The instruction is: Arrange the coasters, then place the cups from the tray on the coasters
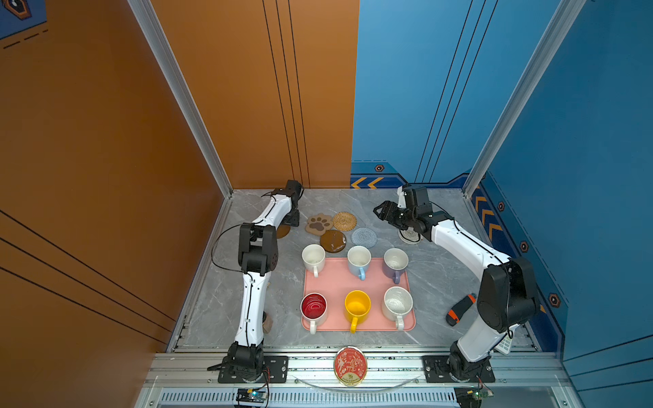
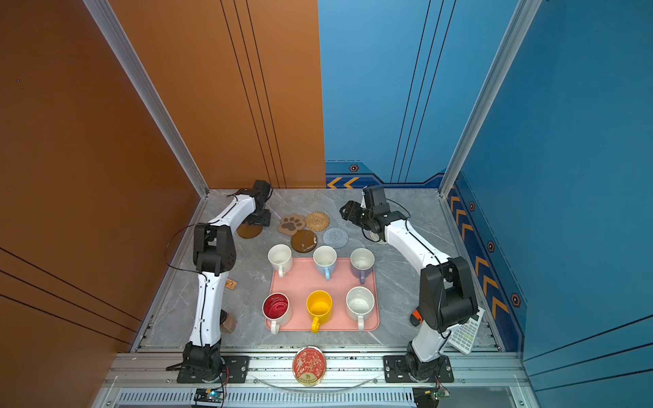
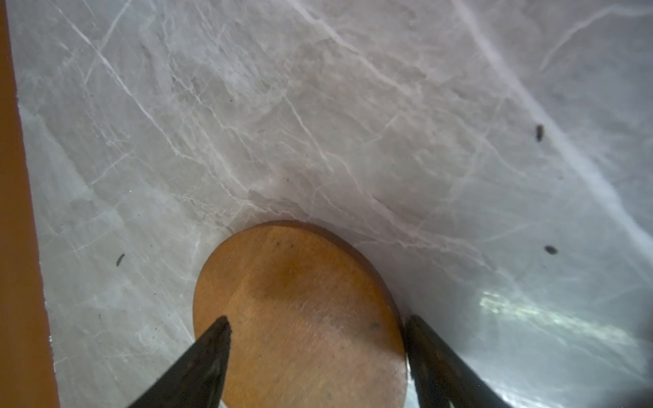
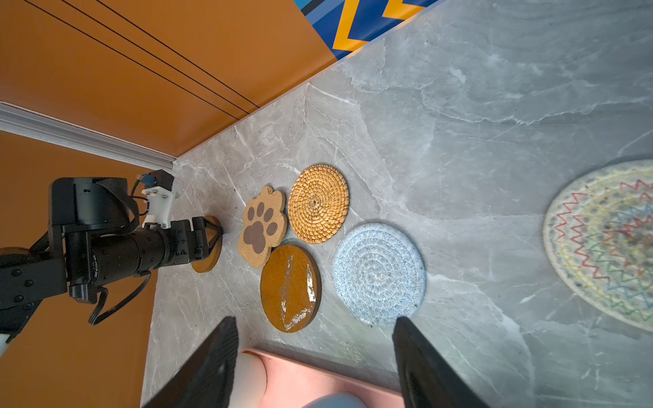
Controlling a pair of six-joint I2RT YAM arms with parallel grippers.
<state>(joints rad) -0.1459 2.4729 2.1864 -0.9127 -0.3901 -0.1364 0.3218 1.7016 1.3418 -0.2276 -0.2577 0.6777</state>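
Observation:
Six cups stand on the pink tray (image 1: 335, 282): white (image 1: 313, 258), light blue (image 1: 359, 260), lavender (image 1: 395, 262), red-inside (image 1: 313, 307), yellow (image 1: 357, 306), speckled (image 1: 398, 303). Behind the tray lie the paw-print coaster (image 1: 319, 223), the rattan one (image 1: 344, 221), a brown disc with white marks (image 1: 333, 241) and a blue-grey round (image 1: 364, 237). My left gripper (image 3: 318, 319) is open low over a second brown disc (image 3: 300, 282) at the far left. My right gripper (image 4: 314, 319) hangs open and empty above the table. The cream coaster (image 1: 410, 236) lies partly under that arm.
A red-and-gold tin (image 1: 350, 365) rests on the front rail. An orange-and-black tool (image 1: 459, 309) and a calculator (image 2: 466, 332) lie at the right near the arm's base. A small jar (image 2: 228, 321) and an orange packet (image 2: 231, 283) sit by the left arm. Walls close three sides.

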